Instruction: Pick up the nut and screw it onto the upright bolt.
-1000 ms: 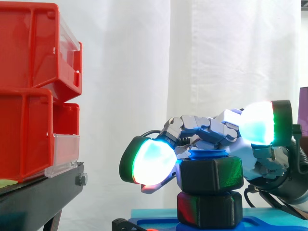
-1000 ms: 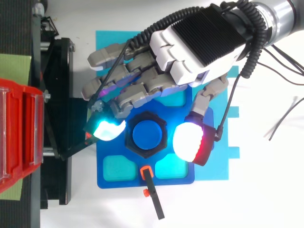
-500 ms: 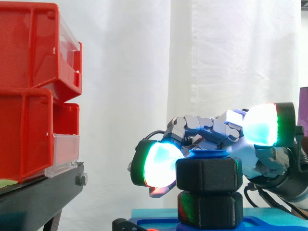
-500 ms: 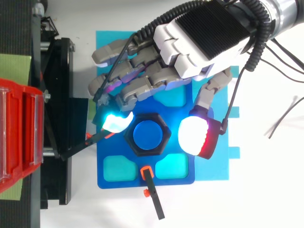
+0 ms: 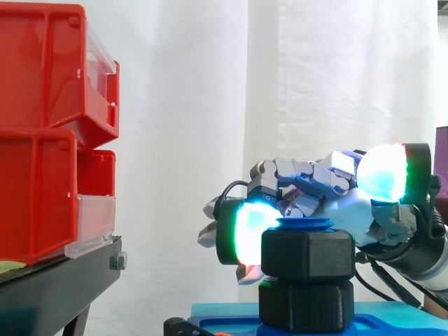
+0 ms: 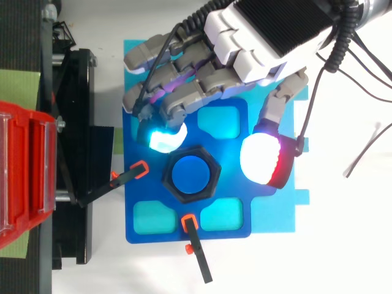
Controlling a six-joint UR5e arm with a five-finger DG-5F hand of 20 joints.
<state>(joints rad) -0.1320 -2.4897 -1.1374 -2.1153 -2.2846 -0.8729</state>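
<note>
A black hex nut sits on the upright blue bolt, whose blue tip shows just above the nut. Under it stands a second black hex block on the blue fixture plate. My hand hovers over the plate's far side with loosely bent fingers. One glowing cyan fingertip is just off the nut's upper left corner. The white-red thumb pad stands a small gap to the nut's right. Nothing is held.
Red bins are stacked on the black stand at the left. Two black clamps with orange tips grip the plate's near and left edges. A cyan mat lies under the plate. Thin loose cables lie at the right.
The pads that flanked the nut a second ago have come off it. The hand has shifted toward the top view's upper edge and slightly right, and risen a little in the side view.
</note>
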